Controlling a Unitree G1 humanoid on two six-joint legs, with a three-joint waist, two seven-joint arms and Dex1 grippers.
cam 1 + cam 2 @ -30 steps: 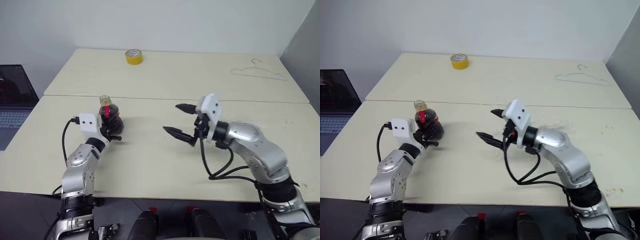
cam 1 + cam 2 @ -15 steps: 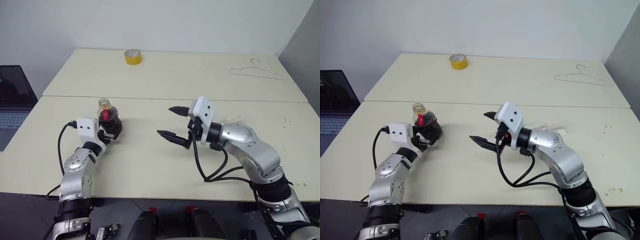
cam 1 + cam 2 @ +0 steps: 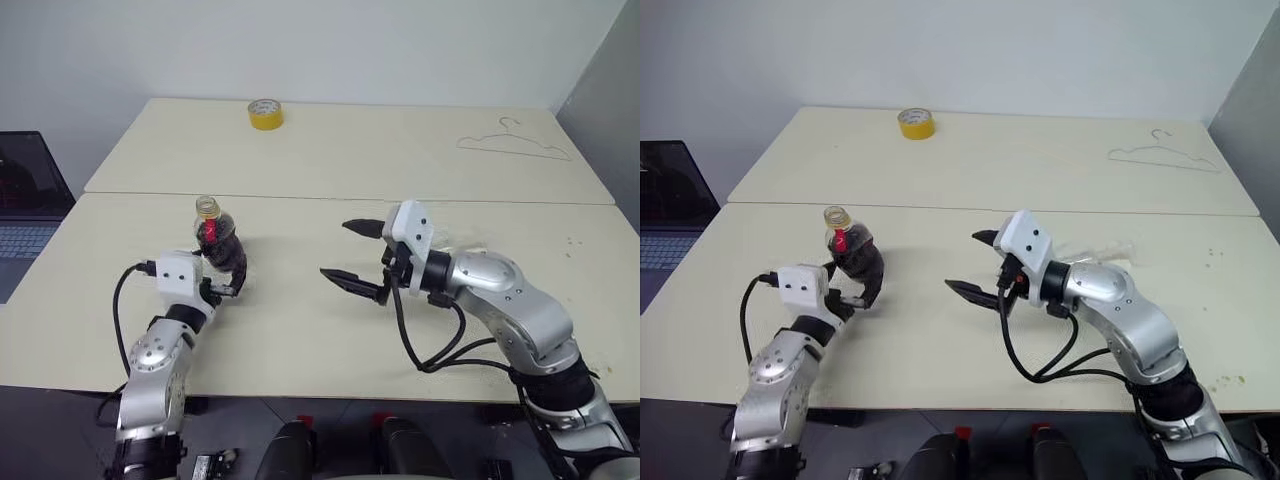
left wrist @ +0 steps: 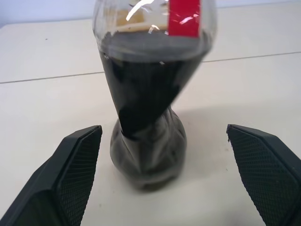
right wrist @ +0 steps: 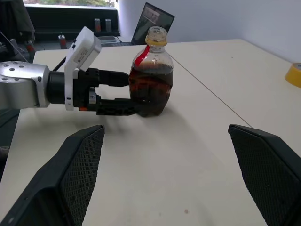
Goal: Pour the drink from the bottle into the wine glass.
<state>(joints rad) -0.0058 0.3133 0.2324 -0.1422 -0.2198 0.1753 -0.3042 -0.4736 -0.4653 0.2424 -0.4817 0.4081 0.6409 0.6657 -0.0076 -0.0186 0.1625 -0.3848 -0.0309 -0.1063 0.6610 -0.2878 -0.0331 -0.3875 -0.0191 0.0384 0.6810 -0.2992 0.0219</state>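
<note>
We see the bottle standing upright on the near table, toward its left side and a little in from the seam where the two tables meet. Its bulbous body is largely filled with the drink, dark and almost black, with a red label at the neck; the mouth at the top looks yellowish, and we cannot tell whether a cap sits on it. The left gripper is at the bottle's near side with its jaws spread wide, one finger on each flank of the body; in the left wrist view both black fingers stand clear of the plastic, with bare tabletop visible between each finger and the bottle, so nothing is being held. The right gripper hovers over the middle of the same table, well apart from the bottle and pointing toward it, its two fingers likewise splayed wide and empty. Just behind the right forearm we make out a faint clear shape lying on the table, too indistinct for us to name. On the far table a yellow tape roll sits near the back edge, and a thin wire hanger lies flat toward the right. A laptop shows at the left edge, off the tables.
</note>
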